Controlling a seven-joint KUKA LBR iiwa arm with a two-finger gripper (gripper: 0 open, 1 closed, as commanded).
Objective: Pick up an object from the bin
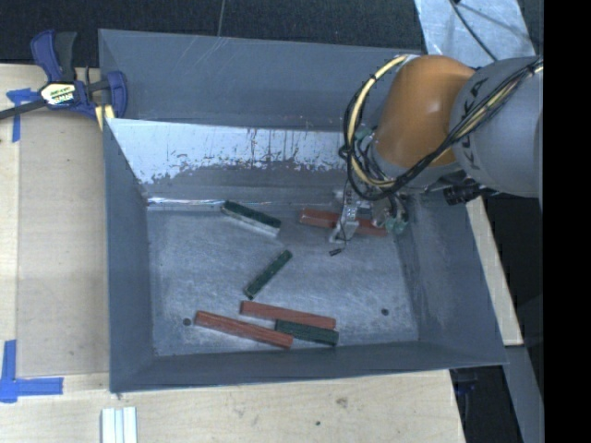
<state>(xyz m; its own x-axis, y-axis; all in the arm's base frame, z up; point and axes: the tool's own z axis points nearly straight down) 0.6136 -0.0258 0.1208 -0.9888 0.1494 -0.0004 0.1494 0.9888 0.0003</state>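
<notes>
Grey metal bin point(125, 275), sheet walls sloping in, floor dull and scuffed, back wall streaked with whitish and grey scratches. The gripper point(343, 235) is low at the right rear of the floor, directly over a flat red-brown bar point(317, 218) lying near the foot of the back wall; the bar's ends show on either side of the tool. Cannot tell whether the gripper is spread or closed (tool and bar overlap there). A smooth, rounded orange cover point(420, 104) and looped black cables point(355, 146) sit above it on the wrist. To the left along the back wall lies a dark green bar point(251, 215). A diagonal green bar point(269, 272) lies mid-floor. Near the front wall is a cluster of three bars point(288, 315), two red-brown and one dark green, slim and straight-edged, lying close together.
</notes>
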